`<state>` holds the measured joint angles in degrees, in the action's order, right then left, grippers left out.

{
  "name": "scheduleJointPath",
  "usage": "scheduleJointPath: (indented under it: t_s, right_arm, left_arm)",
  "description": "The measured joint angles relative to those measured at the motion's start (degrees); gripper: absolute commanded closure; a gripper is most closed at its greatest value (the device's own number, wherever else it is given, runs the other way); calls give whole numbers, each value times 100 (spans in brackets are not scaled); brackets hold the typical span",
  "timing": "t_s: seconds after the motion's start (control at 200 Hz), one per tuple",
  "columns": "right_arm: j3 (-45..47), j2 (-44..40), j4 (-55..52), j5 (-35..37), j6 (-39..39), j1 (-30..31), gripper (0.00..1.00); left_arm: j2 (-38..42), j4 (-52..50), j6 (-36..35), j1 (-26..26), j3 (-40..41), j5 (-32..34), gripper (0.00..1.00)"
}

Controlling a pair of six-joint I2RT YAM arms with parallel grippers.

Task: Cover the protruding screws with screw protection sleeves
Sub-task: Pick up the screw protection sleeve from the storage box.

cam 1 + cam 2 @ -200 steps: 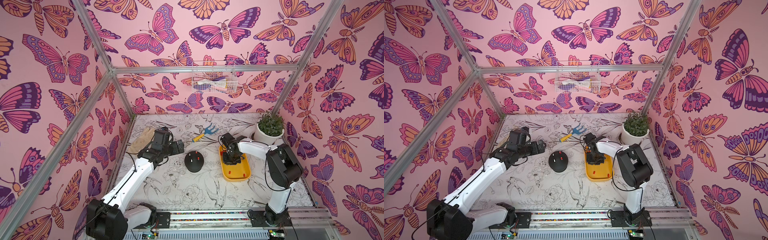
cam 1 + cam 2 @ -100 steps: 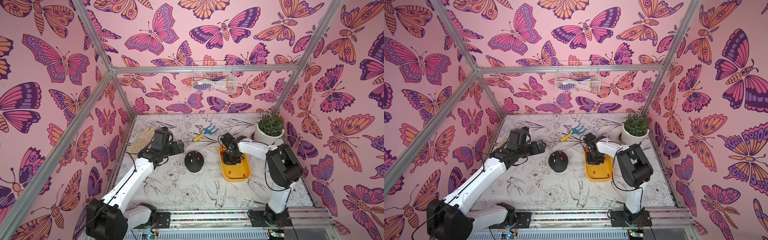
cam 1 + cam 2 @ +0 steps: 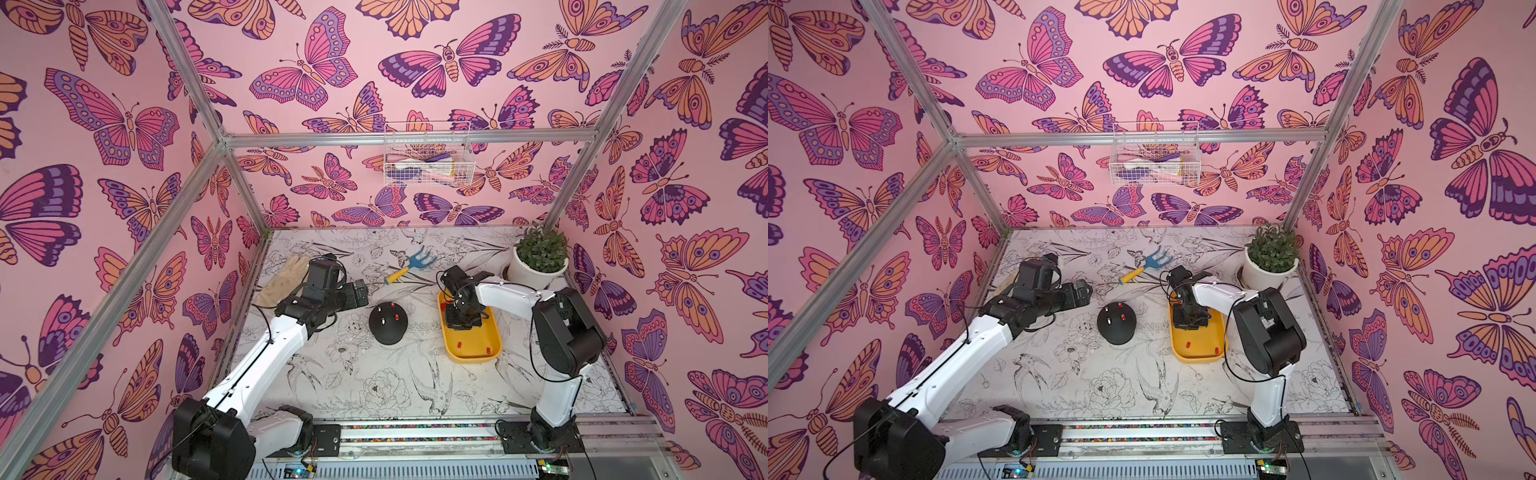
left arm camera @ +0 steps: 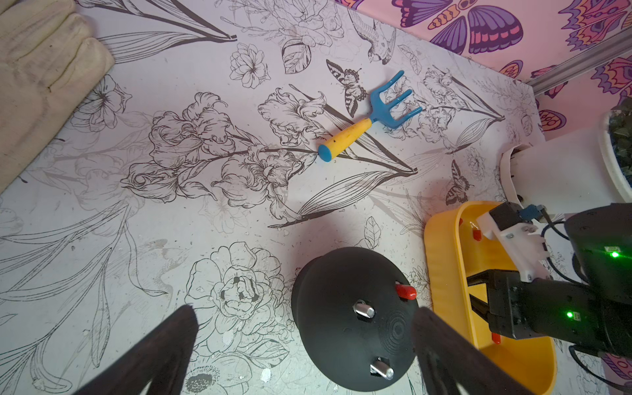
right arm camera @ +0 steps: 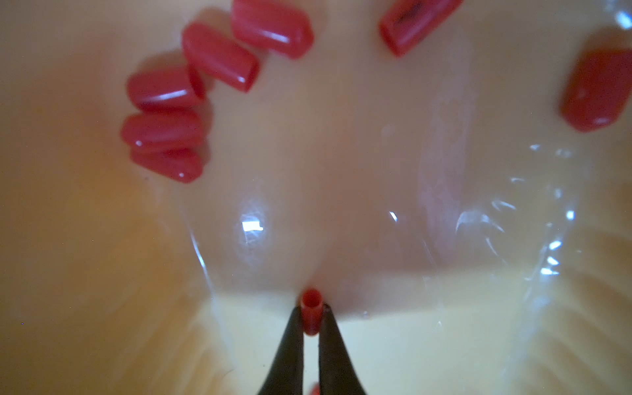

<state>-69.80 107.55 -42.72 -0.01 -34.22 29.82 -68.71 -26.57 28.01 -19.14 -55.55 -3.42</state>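
Red rubber sleeve [image 5: 311, 304] pinched between the two dark tips of the right claw [image 5: 311, 318]. The jaws are nearly closed, the gap no wider than the sleeve itself, and the tips press its sides. It stands on end with its open mouth toward the wrist camera. Whether it touches the tray floor or hangs just clear of it: cannot tell. Seven spare sleeves [image 5: 220, 56] lie loose on the yellow tray [image 3: 473, 332] beyond the tips, five in a loose cluster and two apart, none touching the claw. In both top views the right claw reaches down into the far half of the tray, and two spares show at its near end. The left claw [image 4: 304, 309] has its jaws spread wide and holds nothing. It hovers above the table beside the black dome [image 4: 342, 335], on its left, not touching it. On the dome top the screws [image 4: 364, 309], by the top views: two wear red sleeves, two stand bare and silvery. The dome sits between the two claws, near the tray but apart from it.
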Motion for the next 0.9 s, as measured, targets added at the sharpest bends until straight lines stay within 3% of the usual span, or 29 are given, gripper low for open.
scheduleJointPath:
  t_s: [0.616, 0.901]
  right_arm:
    - [9, -79, -11, -4, 149, 2, 90]
    - [118, -603, -15, -116, 319, 2, 90]
  left_arm:
    - [0, -2, 98, -7, -26, -131, 0]
    - [-66, 2, 96, -389, -424, -129, 0]
